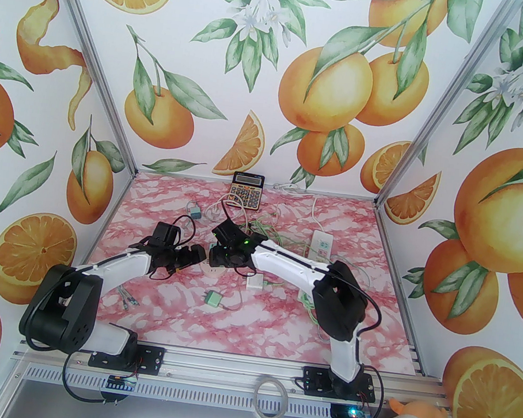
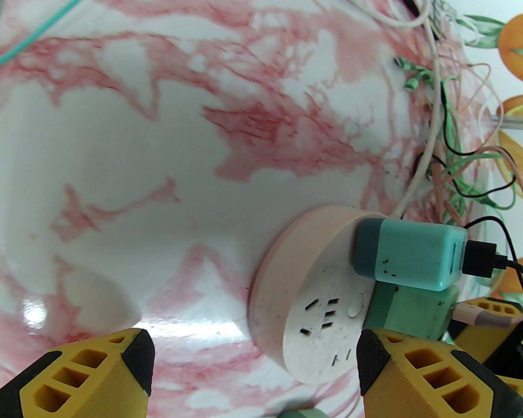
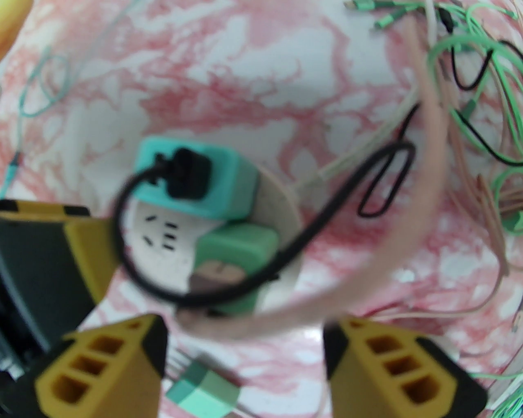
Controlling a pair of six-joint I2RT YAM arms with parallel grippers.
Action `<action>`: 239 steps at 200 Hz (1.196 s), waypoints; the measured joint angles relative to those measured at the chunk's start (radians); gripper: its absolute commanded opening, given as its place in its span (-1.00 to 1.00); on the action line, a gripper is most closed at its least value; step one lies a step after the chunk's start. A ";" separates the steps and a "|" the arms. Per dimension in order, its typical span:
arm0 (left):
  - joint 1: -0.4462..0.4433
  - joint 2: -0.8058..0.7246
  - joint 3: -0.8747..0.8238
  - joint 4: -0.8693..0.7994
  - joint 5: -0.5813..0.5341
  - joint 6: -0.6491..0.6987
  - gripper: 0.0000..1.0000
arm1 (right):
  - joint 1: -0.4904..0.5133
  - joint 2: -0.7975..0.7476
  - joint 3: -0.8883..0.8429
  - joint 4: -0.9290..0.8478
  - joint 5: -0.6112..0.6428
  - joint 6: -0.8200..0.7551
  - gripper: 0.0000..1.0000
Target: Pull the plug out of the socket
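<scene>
Left gripper point(image 2: 253, 361) and right gripper point(image 3: 245, 345), jaws apart and empty, flank the socket point(image 2: 314, 322) midway across the pink table point(image 1: 160, 304); cables point(image 3: 433, 134) crowd its right side.

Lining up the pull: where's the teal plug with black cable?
Left wrist view, right of centre: teal plug in the round socket, beside the green plug.

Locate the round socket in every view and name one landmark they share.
Top external: socket just left of centre.
Left wrist: socket in the lower right.
Right wrist: socket around the middle, slightly left.
Shared landmark: the green cables tangled beside it.
</scene>
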 measured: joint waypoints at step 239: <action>-0.110 0.154 0.034 0.141 0.050 -0.122 -0.15 | 0.022 0.104 0.130 -0.101 0.132 -0.084 -0.35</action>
